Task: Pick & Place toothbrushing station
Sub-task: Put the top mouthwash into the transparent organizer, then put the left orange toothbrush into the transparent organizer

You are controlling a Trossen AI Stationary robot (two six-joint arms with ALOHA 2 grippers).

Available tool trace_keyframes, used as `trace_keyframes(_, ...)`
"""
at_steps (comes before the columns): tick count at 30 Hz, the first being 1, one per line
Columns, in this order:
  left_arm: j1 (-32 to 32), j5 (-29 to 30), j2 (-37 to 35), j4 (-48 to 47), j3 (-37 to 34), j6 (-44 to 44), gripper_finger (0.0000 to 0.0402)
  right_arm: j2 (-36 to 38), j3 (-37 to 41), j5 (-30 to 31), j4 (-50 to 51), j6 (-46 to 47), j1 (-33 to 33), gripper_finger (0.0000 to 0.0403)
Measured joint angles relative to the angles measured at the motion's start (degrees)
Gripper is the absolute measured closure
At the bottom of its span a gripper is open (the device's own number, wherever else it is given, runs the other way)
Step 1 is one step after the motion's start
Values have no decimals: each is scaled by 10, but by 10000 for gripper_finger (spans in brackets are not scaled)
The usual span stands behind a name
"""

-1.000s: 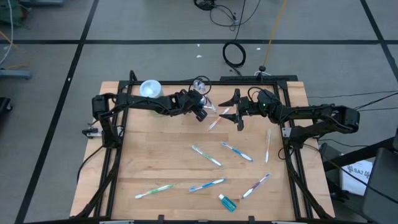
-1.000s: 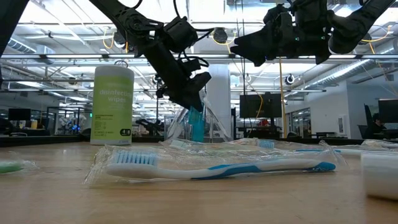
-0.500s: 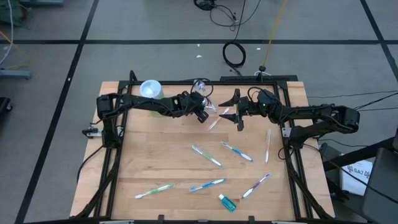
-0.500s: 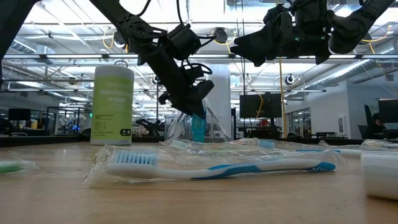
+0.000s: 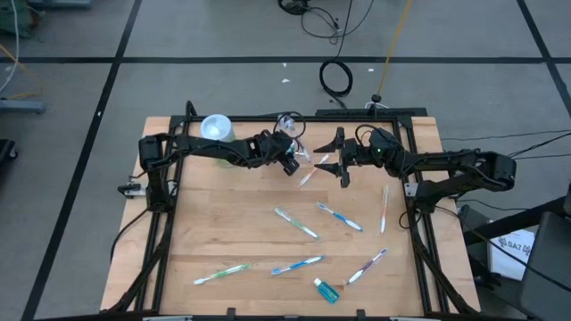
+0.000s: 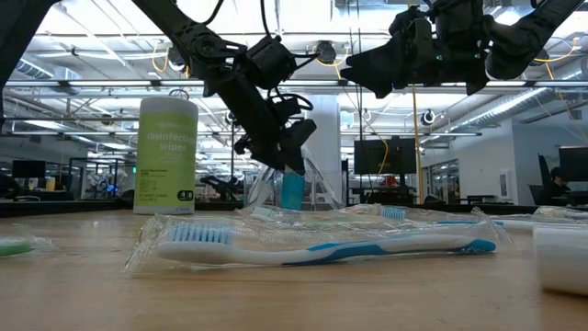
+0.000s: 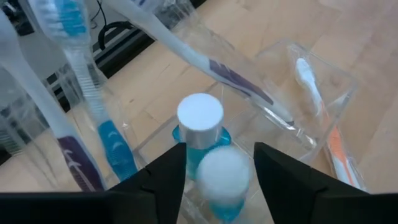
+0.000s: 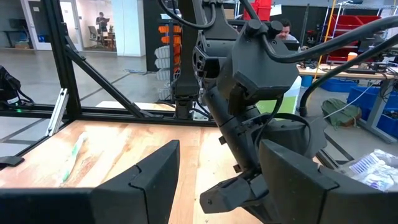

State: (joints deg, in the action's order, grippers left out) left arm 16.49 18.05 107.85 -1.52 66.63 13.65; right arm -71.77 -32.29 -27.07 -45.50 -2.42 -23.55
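The left tool hangs over the small clear plastic cup near the middle of the tabletop's far edge, its two dark fingers parted around a small blue tube with a white cap. In the left wrist view that tube sits directly between the fingers, cap towards the camera, right beside a second blue white-capped tube already standing in the cup. In the low view the released tube stands upright, its long axis vertical, just below the tool and inside the cup's clear wall. The left arm reaches in from the tabletop's left edge along the far side, its wrist bent steeply down.

Slim toothbrushes stand in the cup too: a blue-and-white one and a white one with a purple mark, both leaning outwards with their heads up.

The right tool hovers just beside the cup on its right, well above the wood tabletop, fingers spread and holding nothing. Its arm comes in from the right edge.

Towards the near edge lie more wrapped toothbrushes, including a blue-and-white one, lengthwise along the edge.
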Motion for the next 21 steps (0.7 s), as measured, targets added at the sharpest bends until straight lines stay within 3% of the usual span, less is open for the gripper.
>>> trace_keyframes(11, 0, 0, -13, -2, -1, -19, 219, 0, 0, 0, 0, 0, 0, 190)
trace_keyframes(21, -3, -6, -95, -48, 0, -35, 231, 0, 0, 0, 3, 0, 0, 190)
